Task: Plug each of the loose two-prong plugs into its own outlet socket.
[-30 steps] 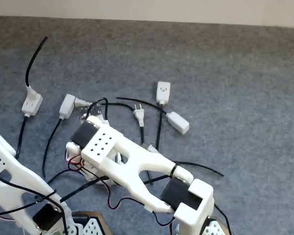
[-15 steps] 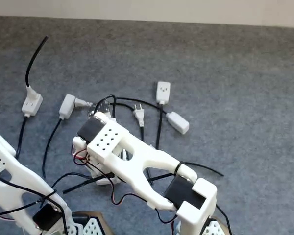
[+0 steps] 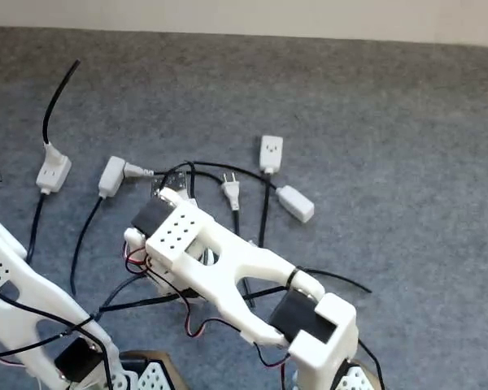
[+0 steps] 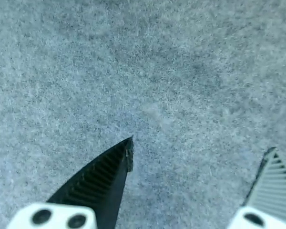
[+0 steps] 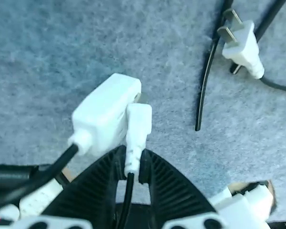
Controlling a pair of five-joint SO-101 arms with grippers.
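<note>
My right gripper (image 5: pixel 132 164) is shut on a white two-prong plug (image 5: pixel 137 128), whose front end sits against the face of a white outlet socket (image 5: pixel 107 114). A loose white plug (image 5: pixel 242 44) lies bare-pronged on the carpet farther off; in the high view this loose plug (image 3: pixel 230 192) rests between black cables. My right arm (image 3: pixel 187 240) stretches over the middle of the carpet and hides its gripper. More sockets lie at the back: one face-up (image 3: pixel 271 153), another on its side (image 3: pixel 295 203). My left gripper (image 4: pixel 200 150) is open over bare grey carpet.
Two sockets at the left (image 3: pixel 54 173) (image 3: pixel 111 175) each have a plug in them, with black cords trailing away. Black cables (image 3: pixel 260 215) cross the carpet under my right arm. My left arm (image 3: pixel 16 284) sits at the front left. The carpet's right side is open.
My right arm's wrist has shifted slightly right. The black cables beneath it have been dragged along. The left arm has stayed put.
</note>
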